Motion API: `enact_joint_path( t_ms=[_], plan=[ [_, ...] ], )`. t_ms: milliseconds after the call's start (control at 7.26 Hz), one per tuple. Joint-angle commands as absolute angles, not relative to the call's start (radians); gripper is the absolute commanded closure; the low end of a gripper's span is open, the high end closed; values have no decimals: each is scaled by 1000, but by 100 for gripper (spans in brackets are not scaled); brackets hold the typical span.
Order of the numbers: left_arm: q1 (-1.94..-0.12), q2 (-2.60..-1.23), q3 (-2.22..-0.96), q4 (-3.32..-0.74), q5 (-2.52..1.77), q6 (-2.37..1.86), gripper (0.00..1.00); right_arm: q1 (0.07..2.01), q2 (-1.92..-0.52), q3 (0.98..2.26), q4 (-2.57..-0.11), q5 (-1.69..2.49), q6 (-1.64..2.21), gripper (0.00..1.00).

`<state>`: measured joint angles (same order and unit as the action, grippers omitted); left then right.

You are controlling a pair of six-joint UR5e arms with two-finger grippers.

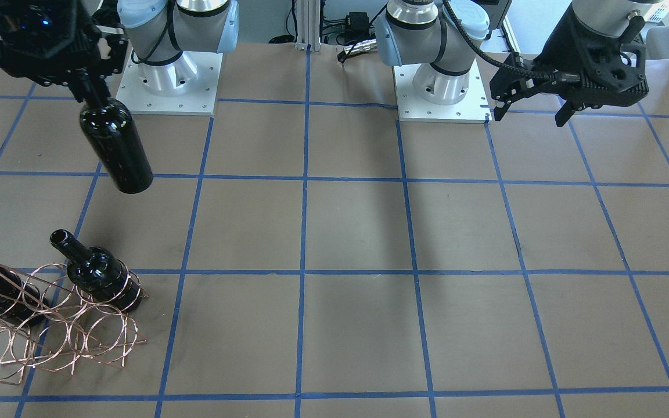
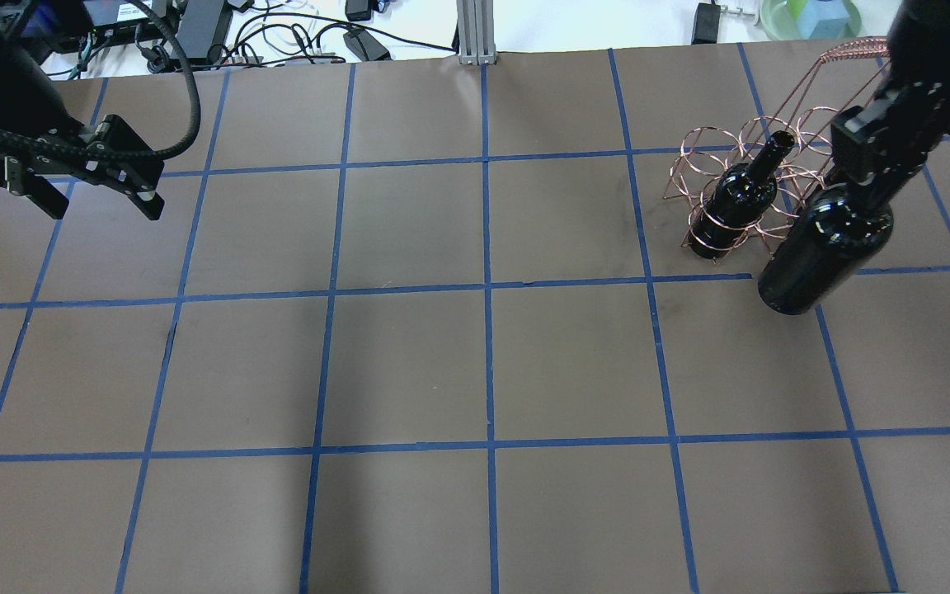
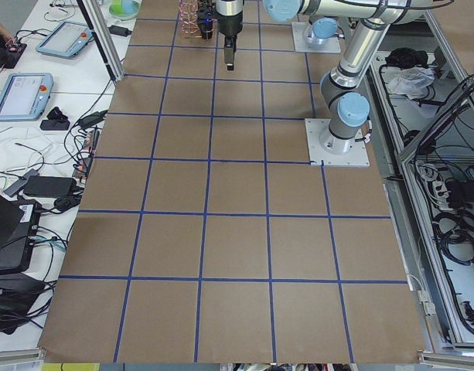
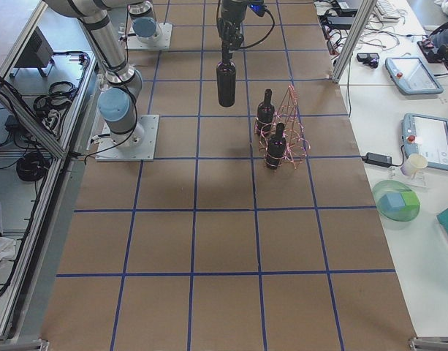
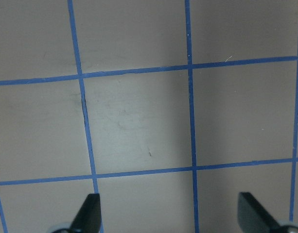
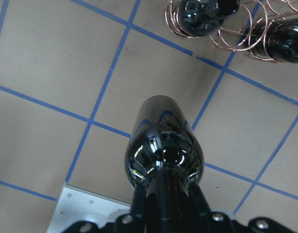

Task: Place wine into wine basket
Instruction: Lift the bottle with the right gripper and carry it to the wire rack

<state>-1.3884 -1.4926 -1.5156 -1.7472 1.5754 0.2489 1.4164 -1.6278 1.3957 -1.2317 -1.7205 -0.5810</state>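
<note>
Front-facing view: the right hand (image 1: 87, 88) was closed on the slim neck of the wine (image 1: 117, 148), a glossy near-black glass bottle hanging above the table (image 1: 369, 232), apart from the wine basket (image 1: 79, 337). The left hand (image 1: 528, 116) held nothing, its fingers spread wide. Overhead: the basket's thin copper wire hoops cradled another bottle (image 2: 735, 198), neck raised. Right wrist view: the wine's rounded shoulder mirrored lights.

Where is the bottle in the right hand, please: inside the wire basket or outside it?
Outside: the wine hangs from the right hand, clear of the wine basket.
</note>
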Motion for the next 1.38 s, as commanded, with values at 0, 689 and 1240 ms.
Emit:
enact_joint_path(
  t_ms=[0, 689, 1240],
  plan=[
    [-1388, -1493, -1516, -1747, 1575, 250, 0, 1278, -1629, 1379, -1229, -1738, -766, 100],
    [-1390, -1493, -1516, -1747, 1575, 250, 0, 1267, -1513, 1342, -1422, -1715, -844, 100],
    [-1461, -1506, -1509, -1740, 1614, -25, 0, 1279, -1464, 1344, -1505, -1678, -848, 100]
  ],
)
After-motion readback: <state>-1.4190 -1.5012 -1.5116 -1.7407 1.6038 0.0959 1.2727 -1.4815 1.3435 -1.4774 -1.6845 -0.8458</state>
